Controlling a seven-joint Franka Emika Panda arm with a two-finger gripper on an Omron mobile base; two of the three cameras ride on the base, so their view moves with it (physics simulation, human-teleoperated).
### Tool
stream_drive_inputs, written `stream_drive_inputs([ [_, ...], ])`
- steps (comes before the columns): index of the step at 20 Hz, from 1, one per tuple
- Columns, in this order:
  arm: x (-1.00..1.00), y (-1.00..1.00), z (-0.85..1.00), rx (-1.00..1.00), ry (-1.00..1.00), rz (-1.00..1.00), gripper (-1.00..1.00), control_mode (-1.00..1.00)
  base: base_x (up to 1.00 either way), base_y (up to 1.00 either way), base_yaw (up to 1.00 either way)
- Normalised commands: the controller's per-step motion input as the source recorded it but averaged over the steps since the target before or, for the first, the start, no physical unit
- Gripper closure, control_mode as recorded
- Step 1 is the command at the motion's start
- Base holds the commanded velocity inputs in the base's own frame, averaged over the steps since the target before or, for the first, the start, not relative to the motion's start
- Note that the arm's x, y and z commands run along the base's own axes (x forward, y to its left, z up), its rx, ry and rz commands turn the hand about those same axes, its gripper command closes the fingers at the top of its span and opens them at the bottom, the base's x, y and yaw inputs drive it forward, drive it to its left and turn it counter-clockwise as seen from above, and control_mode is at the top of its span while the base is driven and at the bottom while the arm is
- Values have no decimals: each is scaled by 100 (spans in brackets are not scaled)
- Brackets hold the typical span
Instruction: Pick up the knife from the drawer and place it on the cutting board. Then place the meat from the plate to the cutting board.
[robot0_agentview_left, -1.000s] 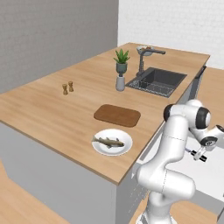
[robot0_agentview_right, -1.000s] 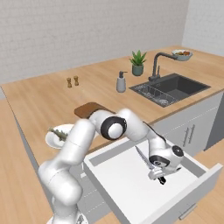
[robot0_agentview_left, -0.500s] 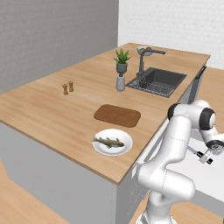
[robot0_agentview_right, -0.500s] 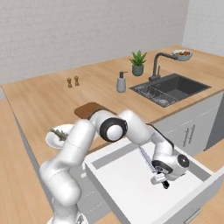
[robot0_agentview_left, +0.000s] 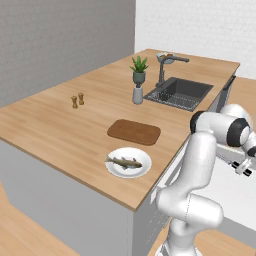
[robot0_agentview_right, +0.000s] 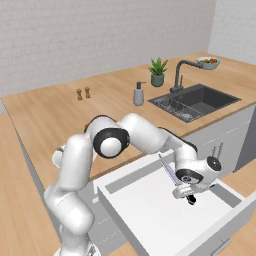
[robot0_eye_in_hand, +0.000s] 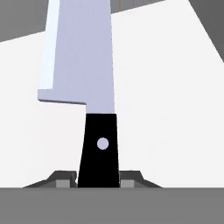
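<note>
My gripper (robot0_eye_in_hand: 98, 180) is down in the open white drawer (robot0_agentview_right: 145, 210), shut on the black handle of the knife (robot0_eye_in_hand: 83, 65). The fingertips (robot0_eye_in_hand: 65, 179) press against both sides of the handle, and the silvery blade points away from the hand. From the right base view the knife (robot0_agentview_right: 170, 170) slants up and left from the gripper (robot0_agentview_right: 187, 193) above the drawer floor. On the counter lies the dark-brown cutting board (robot0_agentview_left: 134, 132). Just in front of it, the round white plate (robot0_agentview_left: 143, 169) holds the small olive-brown fish (robot0_agentview_left: 124, 161).
A sink (robot0_agentview_left: 180, 92) with a faucet is set in the counter behind the board. A soap bottle (robot0_agentview_left: 137, 95) and a potted plant (robot0_agentview_left: 139, 70) stand beside it. Two small shakers (robot0_agentview_left: 77, 101) stand further left, and a bowl (robot0_agentview_left: 167, 57) sits behind the faucet.
The hand has swung further out over the drawer, to the right, and the knife has moved along with it, its blade now slightly higher.
</note>
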Motion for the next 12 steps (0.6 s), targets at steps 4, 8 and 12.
stream_drive_inputs([
  [4, 28, 67, 100, 1, 0, 1, 100, -100, 0, 0, 0],
  [8, 70, 88, 99, 7, 0, 6, 100, -100, 0, 0, 0],
  [12, 98, 98, 79, 10, 5, 6, 100, -100, 0, 0, 0],
])
